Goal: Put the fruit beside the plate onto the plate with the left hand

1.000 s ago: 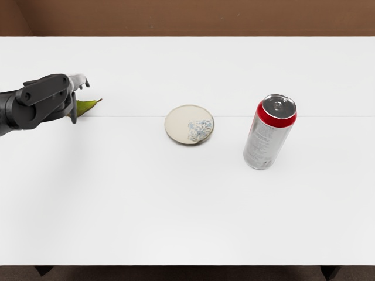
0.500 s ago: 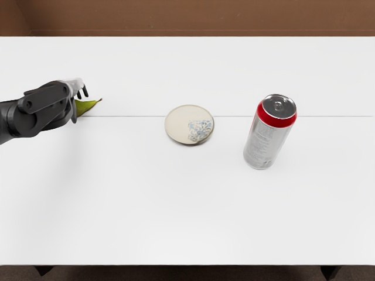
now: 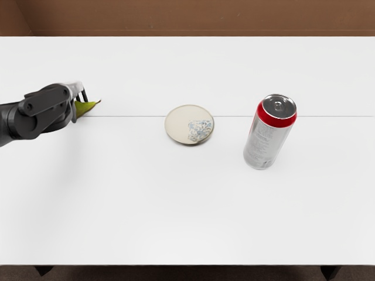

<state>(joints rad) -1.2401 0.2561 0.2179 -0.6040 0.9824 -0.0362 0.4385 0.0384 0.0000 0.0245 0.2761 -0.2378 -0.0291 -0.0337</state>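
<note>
A small green fruit (image 3: 88, 106) with a pointed stem end lies on the white table at the far left, well apart from the plate (image 3: 179, 120). The plate is a small round beige dish with a blue pattern, near the table's middle. My left hand (image 3: 78, 97) comes in from the left edge and covers the fruit's left part. Its fingers are curled down around the fruit, and only the right tip of the fruit shows. The fruit still rests at table level. The right arm does not show.
A tall red and silver drink can (image 3: 269, 132) stands upright to the right of the plate. The white table (image 3: 187, 205) reaches a brown wall at the back, and its front edge runs along the bottom of the picture.
The left hand's fingers, spread above the fruit a second ago, have curled down and closed around it. The hand has sunk slightly. Plate and can have not moved.
</note>
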